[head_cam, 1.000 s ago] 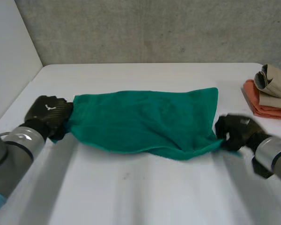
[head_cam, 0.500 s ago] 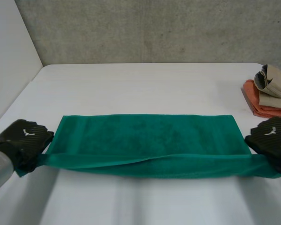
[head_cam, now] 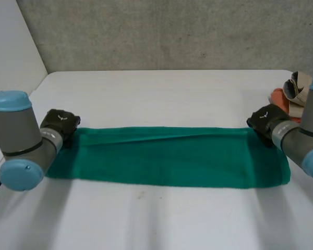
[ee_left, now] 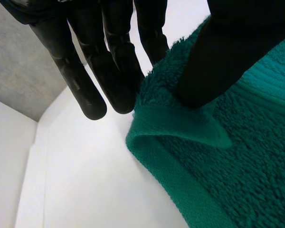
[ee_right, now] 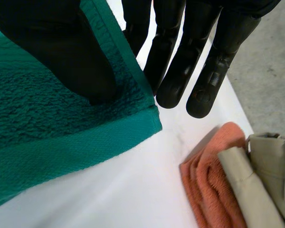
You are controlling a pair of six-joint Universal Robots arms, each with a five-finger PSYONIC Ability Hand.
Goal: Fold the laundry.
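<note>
White table [head_cam: 156, 94]; left hand [head_cam: 60, 122] and right hand [head_cam: 264, 119] pinch corners of the fluffy green towel [head_cam: 167, 161].

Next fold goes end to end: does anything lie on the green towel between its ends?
Nothing visible. The green towel lies bare between the left hand and right hand pinching its far corners; the folded cloths sit off its right end.

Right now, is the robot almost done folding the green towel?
Not yet. One fold looks done: the green towel lies as a long doubled strip on the table. The left hand and right hand each pinch a far corner. Left to do: probably folding it shorter.
</note>
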